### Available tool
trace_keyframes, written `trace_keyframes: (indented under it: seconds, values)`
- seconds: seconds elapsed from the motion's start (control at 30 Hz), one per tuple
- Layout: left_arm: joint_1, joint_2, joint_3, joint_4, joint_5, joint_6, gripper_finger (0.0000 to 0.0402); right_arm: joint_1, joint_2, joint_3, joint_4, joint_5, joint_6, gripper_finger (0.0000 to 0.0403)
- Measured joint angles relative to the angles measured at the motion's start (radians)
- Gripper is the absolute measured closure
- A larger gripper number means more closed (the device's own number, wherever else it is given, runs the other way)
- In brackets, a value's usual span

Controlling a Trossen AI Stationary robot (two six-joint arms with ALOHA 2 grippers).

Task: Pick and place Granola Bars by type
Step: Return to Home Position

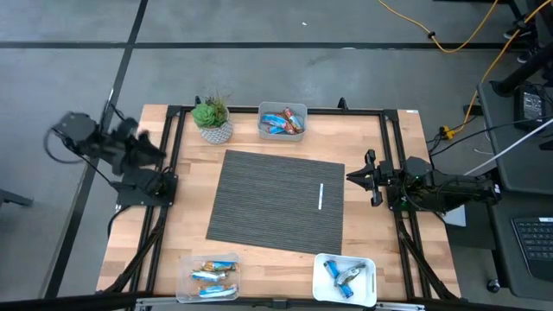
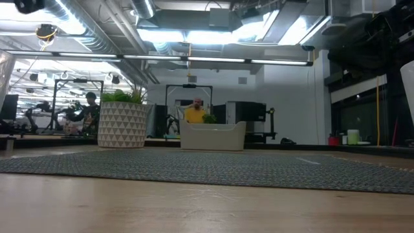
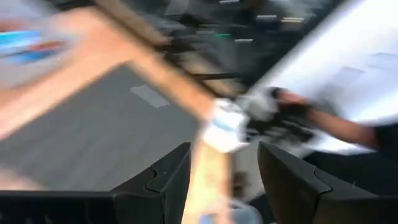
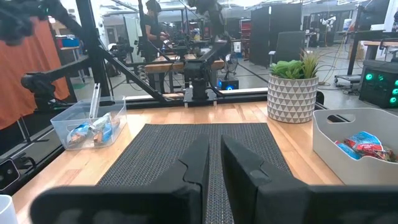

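Legible markings: none in any view.
The granola bars (image 1: 282,123) in the grey bin (image 1: 282,107) at the table's far edge carry blue and red-orange wrapper print, too small to read from above and no clearer in the right wrist view. The same holds for the wrappers in the transparent bin (image 1: 184,278) and in the white bin (image 1: 320,275) at the near edge. The patterned plant pot (image 2: 121,125) bears only a triangle relief, no lettering. Green indicator lights on equipment (image 4: 380,84) beyond the table show no readable characters. The left wrist view is motion-blurred throughout; nothing in it can be read.
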Motion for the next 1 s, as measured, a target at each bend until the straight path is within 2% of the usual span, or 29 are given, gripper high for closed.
trace_keyframes:
  seconds: [0.13, 0.23, 0.3, 0.4, 0.5, 0.63, 0.73, 0.8, 0.93, 1.0]
  values:
    - [0.000, -0.086, -0.223, 0.362, 0.142, 0.175, 0.0226, 0.000, 0.000, 0.000, 0.000, 0.000, 0.000, 0.0357]
    - [0.000, -0.135, -0.363, 0.549, 0.236, 0.253, 0.0225, 0.000, 0.000, 0.000, 0.000, 0.000, 0.000, 0.0357]
    - [0.000, -0.170, -0.443, 0.625, 0.275, 0.298, 0.0224, 0.000, 0.000, 0.000, 0.000, 0.000, 0.000, 0.0357]
    - [0.000, -0.228, -0.537, 0.744, 0.268, 0.385, 0.0224, 0.000, 0.000, 0.000, 0.000, 0.000, 0.000, 0.0357]
    - [0.000, -0.226, -0.591, 0.822, 0.282, 0.472, 0.0223, 0.000, 0.000, 0.000, 0.000, 0.000, 0.000, 0.0357]
    - [-0.001, -0.226, -0.681, 1.024, 0.316, 0.568, 0.0221, 0.000, 0.000, 0.000, 0.001, 0.001, 0.000, 0.0357]
    - [-0.001, -0.226, -0.754, 1.188, 0.401, 0.637, 0.0221, 0.000, 0.000, 0.000, 0.000, 0.001, 0.000, 0.0357]
    - [-0.001, -0.224, -0.810, 1.278, 0.423, 0.694, 0.0221, 0.000, 0.000, 0.000, 0.000, 0.001, 0.000, 0.0357]
    - [-0.001, -0.224, -0.903, 1.356, 0.445, 0.780, 0.0221, 0.000, 0.000, 0.000, 0.000, 0.001, 0.000, 0.0357]
    - [-0.001, -0.224, -0.937, 1.339, 0.446, 0.796, 0.0221, 0.000, 0.000, 0.000, 0.000, 0.001, 0.000, 0.0357]
